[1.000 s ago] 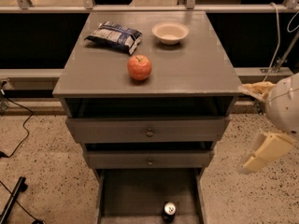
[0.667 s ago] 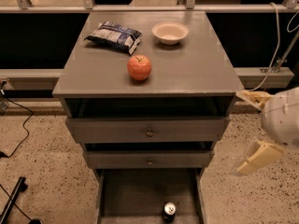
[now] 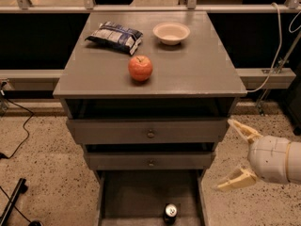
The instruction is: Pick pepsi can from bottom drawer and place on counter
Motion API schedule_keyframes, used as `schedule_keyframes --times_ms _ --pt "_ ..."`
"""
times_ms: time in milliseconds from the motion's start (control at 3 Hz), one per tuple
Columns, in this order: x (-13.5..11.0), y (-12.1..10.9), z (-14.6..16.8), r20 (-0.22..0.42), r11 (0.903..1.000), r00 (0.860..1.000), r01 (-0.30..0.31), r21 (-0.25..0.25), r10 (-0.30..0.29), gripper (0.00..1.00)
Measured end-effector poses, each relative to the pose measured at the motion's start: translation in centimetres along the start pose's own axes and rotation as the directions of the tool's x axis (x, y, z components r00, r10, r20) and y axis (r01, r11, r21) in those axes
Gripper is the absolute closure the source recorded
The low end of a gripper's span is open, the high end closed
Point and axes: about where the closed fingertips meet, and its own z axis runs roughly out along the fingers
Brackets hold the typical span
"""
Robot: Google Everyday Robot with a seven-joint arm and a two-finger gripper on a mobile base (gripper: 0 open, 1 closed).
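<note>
The pepsi can (image 3: 170, 212) stands upright on the dark floor of the open bottom drawer (image 3: 107, 197), near its front, silver top showing. The grey counter (image 3: 188, 65) tops the cabinet above. My gripper (image 3: 233, 156) is at the lower right, beside the cabinet's right side at the height of the second drawer. It is open and empty, with one cream finger pointing up-left and the other down-left. It is to the right of and above the can, apart from it.
On the counter lie a blue-white snack bag (image 3: 114, 35), a white bowl (image 3: 171, 32) and a red apple (image 3: 140, 68). Two shallower knobbed drawers (image 3: 150, 133) are shut above the bottom one. Cables trail on the speckled floor at the left (image 3: 19, 140).
My gripper has moved a little to the left and downward, closer to the cabinet's right side. The can and the counter items have not moved.
</note>
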Motion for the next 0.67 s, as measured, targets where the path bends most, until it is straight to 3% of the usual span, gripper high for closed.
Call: schedule_keyframes --times_ms 333,667 --pt "1.64 0.6 1.59 0.071 0.9997 0.997 0.016 -0.018 -0.015 0.0" --pt "1.71 0.62 1.62 0.069 0.9997 0.998 0.017 -0.019 -0.016 0.0"
